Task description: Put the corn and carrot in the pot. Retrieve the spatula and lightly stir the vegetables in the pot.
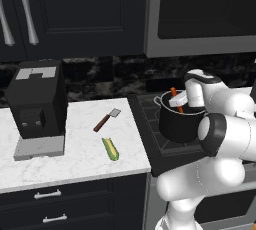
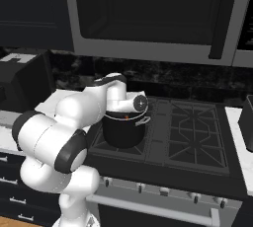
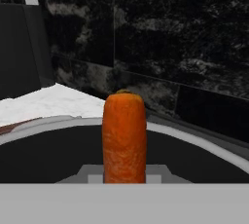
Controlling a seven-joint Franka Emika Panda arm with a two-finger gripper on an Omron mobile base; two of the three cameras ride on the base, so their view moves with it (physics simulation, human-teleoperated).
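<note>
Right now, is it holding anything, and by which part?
Yes: the gripper holds the carrot by its middle, upright over the pot.

You have the pot (image 1: 177, 124) on the stove's (image 2: 197, 132) front-left burner, just right of the bench (image 1: 75, 159); the carrot (image 1: 175, 97) stands upright over the pot's mouth; on the bench the spatula (image 1: 106, 120) lies behind the corn (image 1: 111, 149), both between the coffee machine (image 1: 37, 106) on the left and the stove; the backsplash (image 3: 185, 47) runs behind everything.
</note>
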